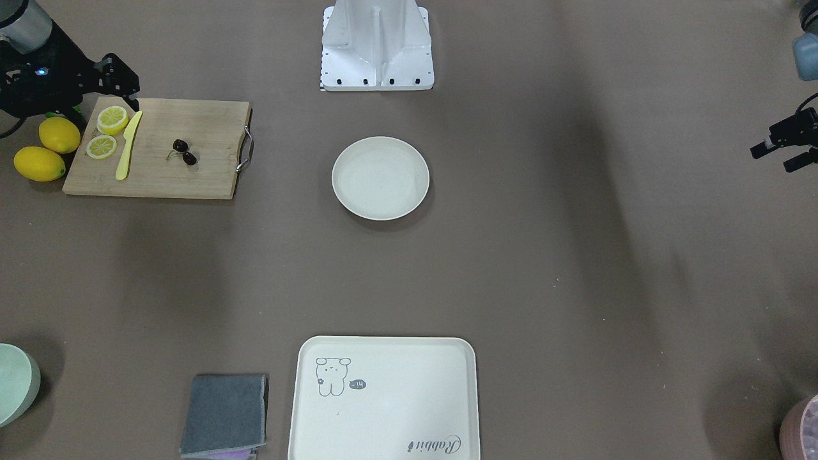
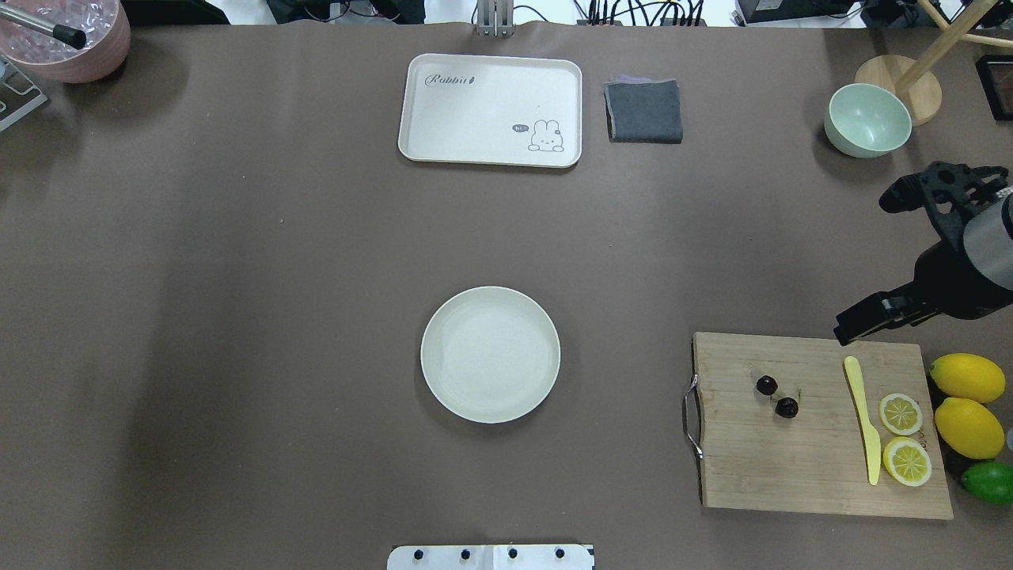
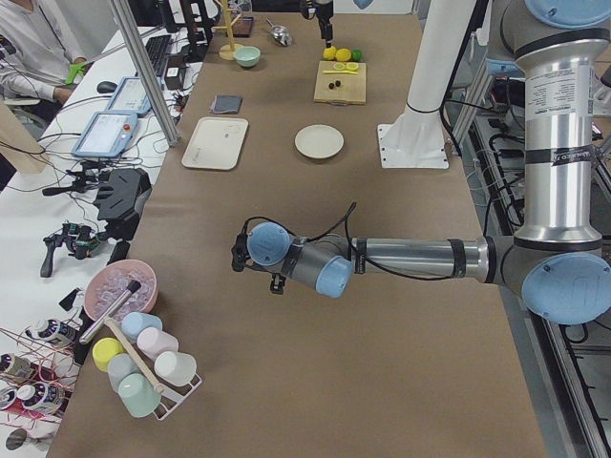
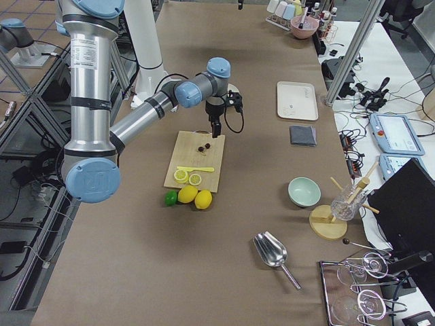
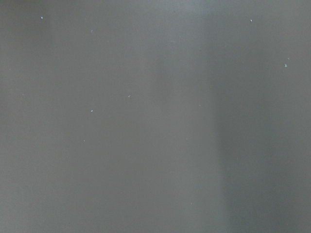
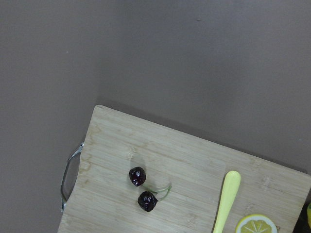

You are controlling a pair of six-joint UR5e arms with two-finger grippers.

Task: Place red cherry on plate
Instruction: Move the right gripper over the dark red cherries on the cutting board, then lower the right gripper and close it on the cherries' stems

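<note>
The red cherry [image 2: 776,397], a pair of tiny dark fruits on thin stems, lies on a wooden cutting board [image 2: 791,467], and the right wrist view also shows the cherry [image 6: 142,188] from above. The plate [image 2: 490,354] is round, cream-white and bare, at mid-table left of the board. My right gripper [image 2: 851,324] hovers over the board's far edge, apart from the cherry; it is open. My left gripper [image 3: 239,260] hangs low over bare table far from both, also open.
On the board lie a yellow knife [image 2: 863,419] and two lemon slices [image 2: 902,435]. Whole lemons [image 2: 967,404] and a lime [image 2: 989,481] sit beside it. A rabbit tray [image 2: 491,111], grey cloth [image 2: 643,111] and green bowl [image 2: 867,120] line the far side.
</note>
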